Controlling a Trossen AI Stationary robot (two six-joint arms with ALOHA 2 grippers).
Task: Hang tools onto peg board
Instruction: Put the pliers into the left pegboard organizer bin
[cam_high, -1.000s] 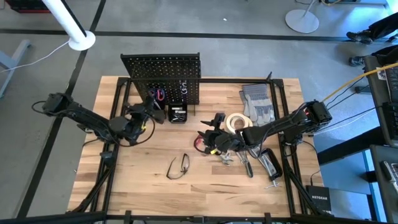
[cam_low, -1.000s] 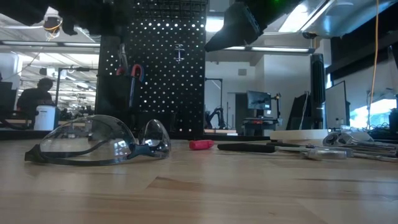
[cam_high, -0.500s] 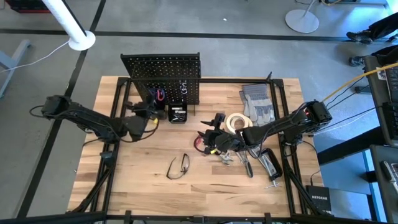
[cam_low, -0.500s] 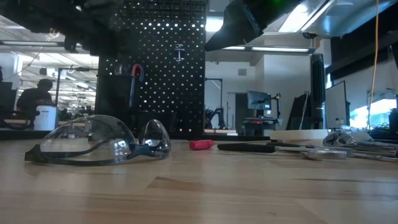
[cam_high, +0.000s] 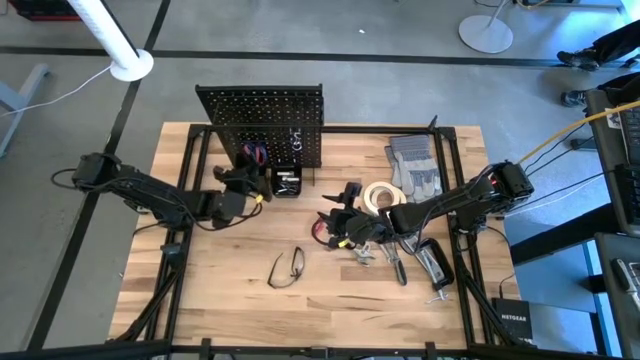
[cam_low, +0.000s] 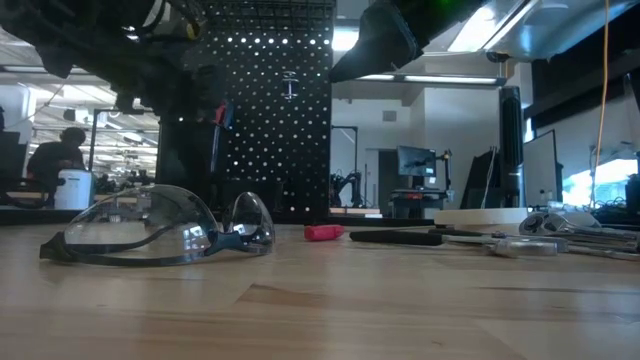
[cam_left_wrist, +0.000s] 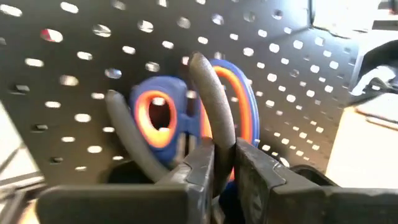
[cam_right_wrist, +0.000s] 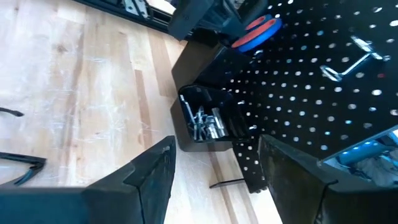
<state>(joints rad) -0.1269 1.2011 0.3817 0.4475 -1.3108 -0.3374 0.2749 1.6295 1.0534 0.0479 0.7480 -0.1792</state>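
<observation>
The black peg board (cam_high: 262, 125) stands upright at the table's far side, with blue-and-orange scissors (cam_left_wrist: 165, 115) in a bin on its front. My left gripper (cam_high: 257, 180) is right in front of it, shut on a grey-handled tool (cam_left_wrist: 124, 130). My right gripper (cam_high: 345, 225) hovers open over the table's middle, its fingers (cam_right_wrist: 155, 180) wide apart with nothing between them. Black-framed safety glasses (cam_high: 287, 266) lie on the table nearer the front. A red-handled tool (cam_high: 322, 232) lies under the right arm. My left gripper pinches one of the tool's two grey handles (cam_left_wrist: 222, 134) between its two fingers. The fingers (cam_left_wrist: 202, 171) come in level from the table's left toward the peg board. The handles stand up above the fingers; the tool's lower part is hidden behind them.
A small black bin (cam_high: 285, 183) of metal bits sits at the board's foot. A white tape roll (cam_high: 379, 196), grey gloves (cam_high: 413, 165) and several loose tools (cam_high: 405, 262) lie at the right. Bare wood lies at the front left (cam_high: 220, 290).
My left gripper has sunk in front of the peg board and shifted a little toward the table's right, carrying the grey-handled tool down beside the scissors. In the low view the arm now hangs close to the scissors' handles.
</observation>
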